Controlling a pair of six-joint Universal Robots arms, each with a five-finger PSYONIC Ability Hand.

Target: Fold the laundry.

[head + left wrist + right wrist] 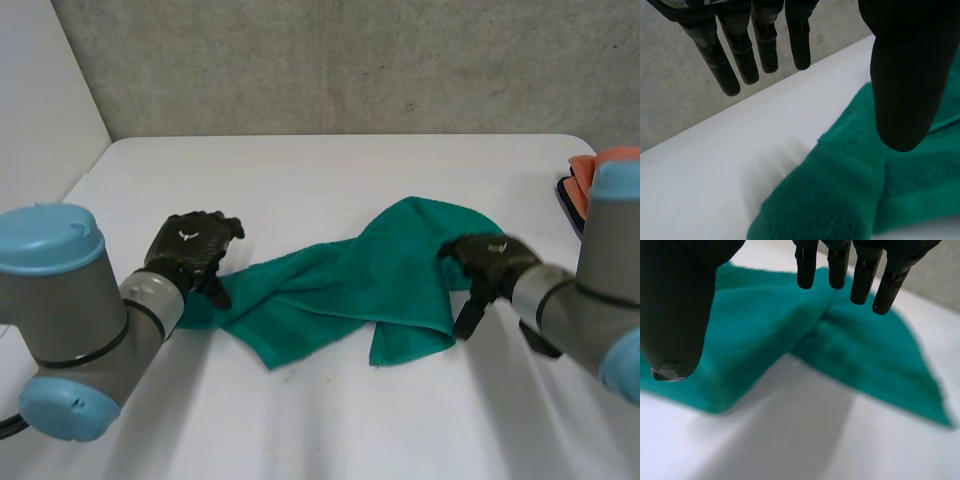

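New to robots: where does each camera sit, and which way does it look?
Head view: between and behind the arms, looking down at the white table and green towel; left arm, right arm, left hand, right hand show.
Left wrist view: on the left wrist, looking along the palm; its straight fingers and thumb hang at the towel's end.
Right wrist view: on the right wrist, looking along its palm; straight fingers and thumb hang over the towel.
Shared: all three show towel and table.
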